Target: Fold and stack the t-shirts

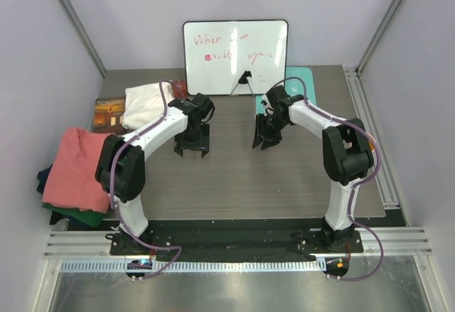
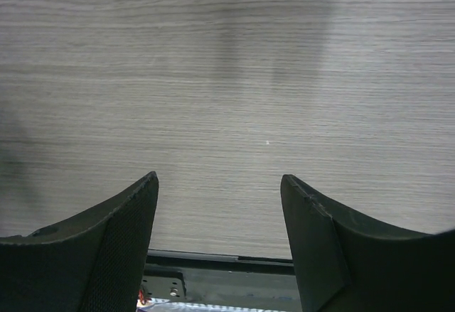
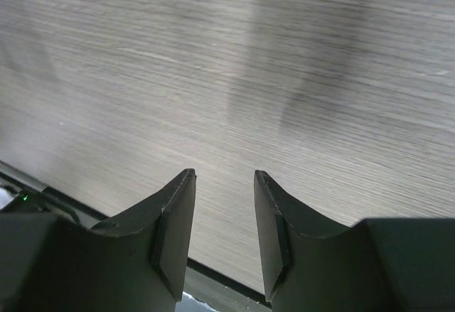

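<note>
Salmon-pink t-shirt (image 1: 77,166) lies crumpled on top of a heap at nine o'clock on the wood-grain table (image 1: 234,184), spilling over its edge. A dark green t-shirt (image 1: 82,217) and a navy t-shirt (image 1: 44,178) show from under it. A cream cloth (image 1: 146,102) sits at ten o'clock, apart from the heap. A whiteboard (image 1: 234,56) stands at twelve o'clock and a pale-teal mat (image 1: 302,77) lies at one o'clock. Both arms reach over bare wood mid-table, well apart from the shirts. The left gripper (image 2: 219,180), toward nine o'clock of centre, has its fingers spread wide with nothing between them. The right gripper (image 3: 225,175), toward three o'clock, shows a narrower gap, also empty
</note>
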`<state>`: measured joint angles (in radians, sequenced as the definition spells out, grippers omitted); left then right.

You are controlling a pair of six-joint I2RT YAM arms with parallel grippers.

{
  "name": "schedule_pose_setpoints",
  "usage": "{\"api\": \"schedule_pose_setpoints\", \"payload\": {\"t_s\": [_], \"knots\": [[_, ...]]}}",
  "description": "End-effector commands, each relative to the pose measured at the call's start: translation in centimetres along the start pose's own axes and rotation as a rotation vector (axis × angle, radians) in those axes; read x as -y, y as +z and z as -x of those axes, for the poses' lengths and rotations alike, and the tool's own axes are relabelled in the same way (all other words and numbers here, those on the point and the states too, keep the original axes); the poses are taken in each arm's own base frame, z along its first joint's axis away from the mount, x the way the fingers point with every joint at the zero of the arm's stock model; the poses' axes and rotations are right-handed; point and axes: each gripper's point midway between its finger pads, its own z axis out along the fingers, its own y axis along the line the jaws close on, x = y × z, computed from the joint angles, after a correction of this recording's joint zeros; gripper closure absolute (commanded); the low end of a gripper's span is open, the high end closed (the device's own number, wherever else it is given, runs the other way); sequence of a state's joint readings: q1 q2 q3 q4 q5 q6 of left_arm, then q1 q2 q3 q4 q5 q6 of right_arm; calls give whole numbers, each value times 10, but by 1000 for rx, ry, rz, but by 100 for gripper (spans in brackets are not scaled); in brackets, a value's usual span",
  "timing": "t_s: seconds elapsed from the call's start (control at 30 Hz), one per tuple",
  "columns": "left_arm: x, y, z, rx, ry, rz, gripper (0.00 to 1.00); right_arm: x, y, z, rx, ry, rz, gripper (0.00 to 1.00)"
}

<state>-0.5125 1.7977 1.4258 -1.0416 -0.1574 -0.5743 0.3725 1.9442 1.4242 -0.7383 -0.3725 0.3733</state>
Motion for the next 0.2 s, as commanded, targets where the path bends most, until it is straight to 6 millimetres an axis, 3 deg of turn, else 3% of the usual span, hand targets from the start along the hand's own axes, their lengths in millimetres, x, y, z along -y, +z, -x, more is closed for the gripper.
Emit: {"api": "schedule_pose_setpoints", "payload": {"t_s": [0.0,0.17], "knots": [[13,-34,35,148,15,-54,30,0,-19,11,75,0,-49,56],[8,-36,39,164,14,-23,29,4,-19,3,66,8,-57,56]]}}
